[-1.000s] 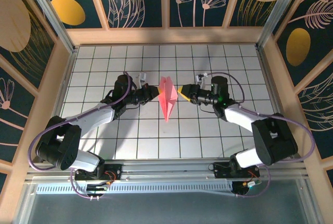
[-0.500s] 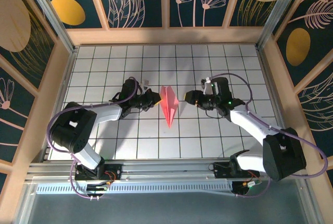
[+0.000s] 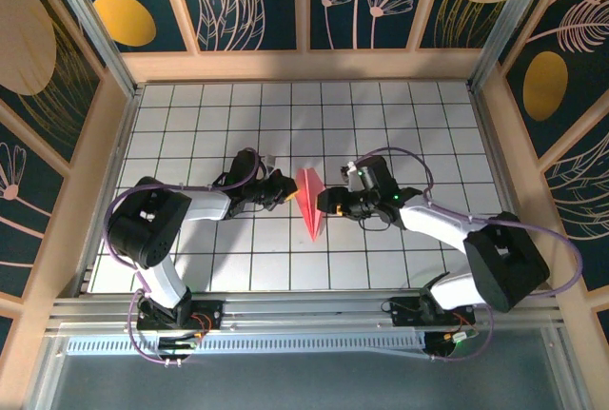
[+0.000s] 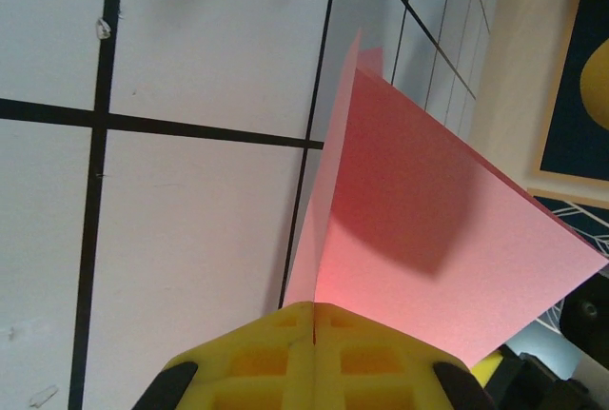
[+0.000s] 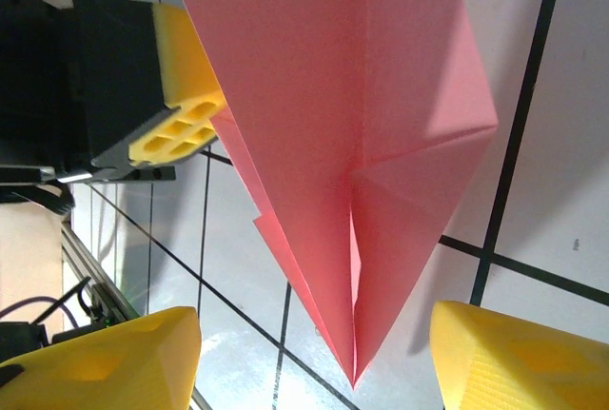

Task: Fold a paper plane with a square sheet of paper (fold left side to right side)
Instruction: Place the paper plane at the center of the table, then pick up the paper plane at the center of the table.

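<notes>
The left gripper is pinched shut on one edge of the pink paper plane, probably to hold it steady. The plane sits in the middle of the tiled table, between both arms. The right gripper is partly open and empty, with a finger on each side of the plane's pointy tip.

You see a white tiled table surface ruled with dark grid lines, enclosed by light wooden walls that carry dark blue panels with gold floral motifs, with a metal rail along the near edge.
</notes>
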`<state>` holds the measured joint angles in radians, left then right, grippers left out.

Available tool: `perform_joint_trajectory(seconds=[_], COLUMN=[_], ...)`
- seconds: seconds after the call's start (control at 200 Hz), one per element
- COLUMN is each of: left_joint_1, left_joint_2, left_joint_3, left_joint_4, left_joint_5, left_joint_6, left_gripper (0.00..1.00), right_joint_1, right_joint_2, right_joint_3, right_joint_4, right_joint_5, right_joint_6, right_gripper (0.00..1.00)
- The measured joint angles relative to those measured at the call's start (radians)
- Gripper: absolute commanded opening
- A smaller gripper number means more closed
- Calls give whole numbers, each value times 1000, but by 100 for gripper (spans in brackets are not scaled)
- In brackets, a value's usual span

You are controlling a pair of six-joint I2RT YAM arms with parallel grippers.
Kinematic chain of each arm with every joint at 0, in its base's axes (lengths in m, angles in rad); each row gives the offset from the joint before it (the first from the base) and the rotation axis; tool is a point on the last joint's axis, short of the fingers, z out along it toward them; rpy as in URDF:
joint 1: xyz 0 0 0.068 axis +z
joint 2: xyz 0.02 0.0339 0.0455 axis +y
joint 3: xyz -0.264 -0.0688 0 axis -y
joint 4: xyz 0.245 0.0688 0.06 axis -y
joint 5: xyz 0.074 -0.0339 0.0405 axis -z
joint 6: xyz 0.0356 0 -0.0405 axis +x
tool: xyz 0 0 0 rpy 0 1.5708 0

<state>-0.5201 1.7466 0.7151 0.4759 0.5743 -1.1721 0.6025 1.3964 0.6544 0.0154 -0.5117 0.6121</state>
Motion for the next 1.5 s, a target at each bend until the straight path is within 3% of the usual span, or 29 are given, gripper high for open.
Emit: perform_joint_trajectory(seconds=[0.656, 1.326, 1.496], left_joint_1=[-6, -13, -15], left_joint_2=[18, 22, 22], left_joint_3=[0, 0, 0], left_joint_4=[8, 11, 11], left_joint_5=[0, -8, -8], left_joint_6=[-3, -5, -5], left_gripper=[0, 0, 0], right_joint_1=[60, 150, 159], right_joint_2=[137, 260, 270], right_joint_3=[45, 221, 243], right_joint_4=[60, -93, -154], right_joint_5=[15, 175, 220], right_joint_6=[23, -5, -23], right_gripper=[64, 51, 40])
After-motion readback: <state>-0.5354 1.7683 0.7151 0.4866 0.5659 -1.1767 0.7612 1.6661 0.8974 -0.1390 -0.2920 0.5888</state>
